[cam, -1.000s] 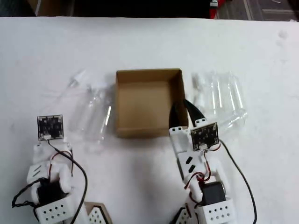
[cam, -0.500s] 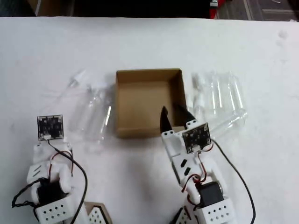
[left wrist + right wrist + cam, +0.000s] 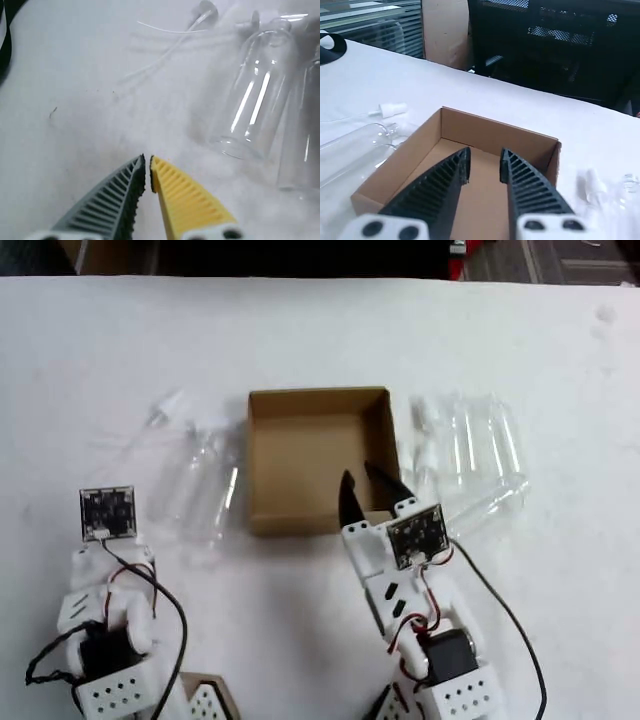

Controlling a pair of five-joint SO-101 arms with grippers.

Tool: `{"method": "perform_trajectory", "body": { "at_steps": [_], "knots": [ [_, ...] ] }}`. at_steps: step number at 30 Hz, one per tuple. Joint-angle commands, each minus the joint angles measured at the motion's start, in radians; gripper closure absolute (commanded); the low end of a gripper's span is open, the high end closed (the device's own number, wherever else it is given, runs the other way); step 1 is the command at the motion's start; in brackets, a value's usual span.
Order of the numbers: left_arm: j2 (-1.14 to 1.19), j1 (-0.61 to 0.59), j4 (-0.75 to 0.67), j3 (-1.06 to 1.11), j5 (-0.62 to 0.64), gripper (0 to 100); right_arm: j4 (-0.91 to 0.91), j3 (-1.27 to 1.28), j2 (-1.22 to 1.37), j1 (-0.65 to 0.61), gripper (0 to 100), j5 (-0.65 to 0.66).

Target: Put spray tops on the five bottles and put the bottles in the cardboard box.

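Observation:
The open cardboard box (image 3: 262,455) sits mid-table, with nothing inside. Left of it lie clear bottles (image 3: 200,485) without tops and a spray top with its tube (image 3: 165,410). More clear bottles (image 3: 480,450) and a white spray top (image 3: 425,420) lie to the right of the box. My right gripper (image 3: 367,492) hangs over the box's near right corner, black fingers open and holding nothing; its wrist view shows the gripper (image 3: 484,162) above the box (image 3: 495,132). My left gripper (image 3: 148,167) is shut and bare, low over the table short of a bottle (image 3: 255,95) and spray top (image 3: 200,12).
The left arm (image 3: 105,540) stands at the near left, the right arm's base (image 3: 450,680) at the near right. The white table (image 3: 320,330) runs open behind the box. Dark chairs (image 3: 560,40) stand beyond the far edge.
My right gripper has swung left, from straddling the box's right wall to over its near right corner. The left arm has not moved.

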Motion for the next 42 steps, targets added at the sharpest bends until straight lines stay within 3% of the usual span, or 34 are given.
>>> {"method": "perform_trajectory", "body": {
  "at_steps": [1, 26, 31, 36, 42],
  "knots": [
    [-0.012, 0.004, -0.011, -0.026, -0.011, 97, 0.004, 0.008, -0.001, 0.015, 91.0, 0.011],
    [-0.012, -0.002, -0.009, -0.046, -0.014, 97, -0.033, 0.008, -0.001, 0.081, 91.4, 0.008],
    [-0.012, -0.002, -0.002, -0.258, -0.236, 97, -0.025, 0.008, -0.001, 0.082, 91.5, 0.011],
    [-0.012, 0.002, 0.051, -0.526, -0.169, 97, -0.024, 0.008, -0.001, 0.084, 91.5, 0.012],
    [-0.012, 0.004, 0.137, -0.721, -0.25, 97, -0.024, 0.008, -0.001, 0.087, 91.5, 0.012]
  ]
}}
